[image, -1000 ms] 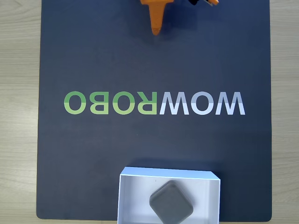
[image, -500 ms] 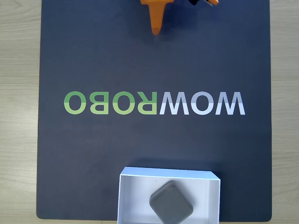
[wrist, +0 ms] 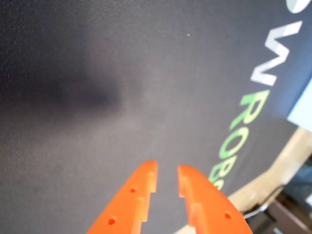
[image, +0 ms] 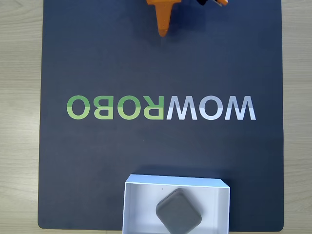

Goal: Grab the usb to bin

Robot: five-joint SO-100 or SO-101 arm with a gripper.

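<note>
Grey and matte, the usb (image: pixel 178 211) sits inside the bin (image: pixel 141 204), turned like a diamond, lying on the white floor a little right of the middle in the fixed view. The bin is a white open-top box at the bottom edge of the dark mat (image: pixel 97 161), its near side cut off by the frame. Across the middle of the mat runs the green and white lettering (image: pixel 161 107), reading upside down from this camera. Pale wooden table (image: pixel 19 122) shows on both sides of the mat.

Up at the top edge of the fixed view, the orange gripper (image: pixel 163 33) points down toward the mat, well apart from the bin, on the far side of the lettering. In the wrist view the gripper (wrist: pixel 166 171) comes up from the bottom edge with its two orange fingers (wrist: pixel 138 195) parted by a narrow gap. Nothing between them, just bare dark mat (wrist: pixel 97 97) below. The lettering (wrist: pixel 243 117) runs along the right of that view.
</note>
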